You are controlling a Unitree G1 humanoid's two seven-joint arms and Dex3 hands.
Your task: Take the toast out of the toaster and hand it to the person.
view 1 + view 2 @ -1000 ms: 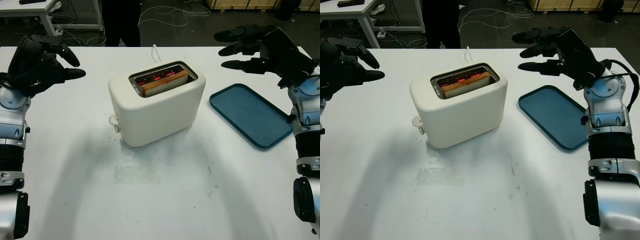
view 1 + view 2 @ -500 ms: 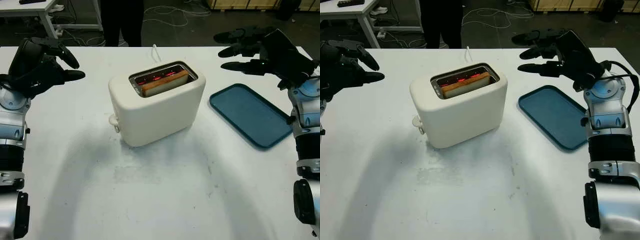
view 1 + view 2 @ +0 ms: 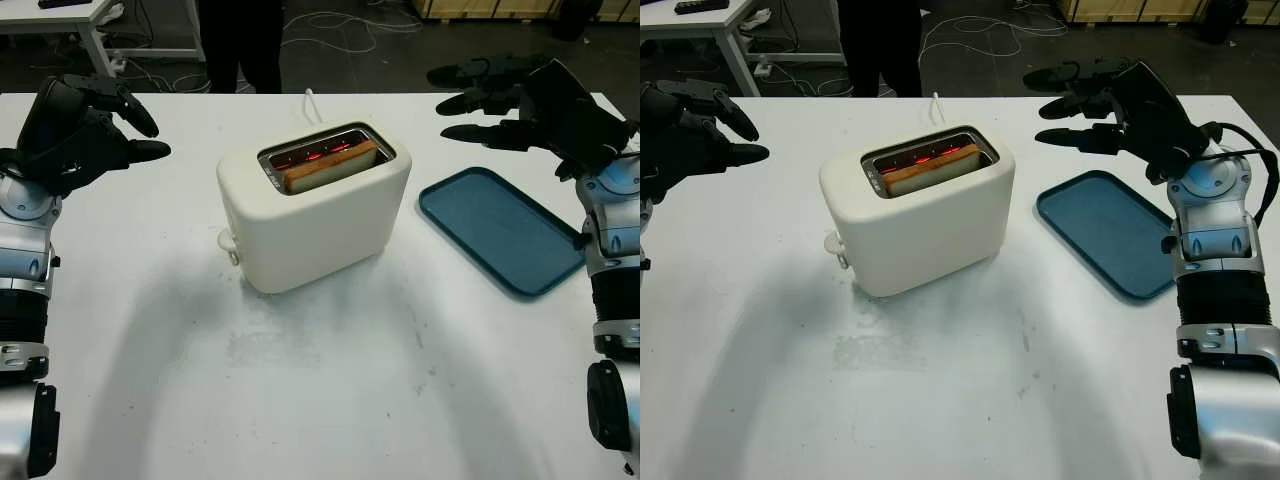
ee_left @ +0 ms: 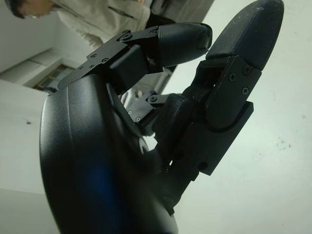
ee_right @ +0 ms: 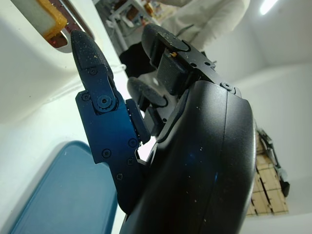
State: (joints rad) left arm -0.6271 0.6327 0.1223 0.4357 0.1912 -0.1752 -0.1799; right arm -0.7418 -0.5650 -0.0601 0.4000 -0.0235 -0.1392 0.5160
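Left eye view: toast (image 3: 330,166) sits down in the slot of the white toaster (image 3: 312,215), top edge just proud of the opening, elements glowing red beside it, toaster mid-table w/ its lever knob (image 3: 228,241) on the near-left end. Nothing grips the toast yet, so the task looks barely begun: pull & handover both left to do. Blue tray (image 3: 500,229) lies on the table (image 3: 330,390) at approx 3 o'clock of the toaster, near but apart. Right hand (image 3: 520,100) hovers at approx 1-2 o'clock of the toaster, above the tray's far edge, holds nothing, fingers (image 5: 97,97) spread and pointing toward the toaster. Left hand (image 3: 85,125) is up at approx 9-10 o'clock, well apart from the toaster, holds nothing, fingers (image 4: 229,63) nearly closed. Person (image 3: 243,40) stands past the table's far edge at approx 12 o'clock, legs visible. Judgement: right hand is nearer the slot and likelier to make the reach.
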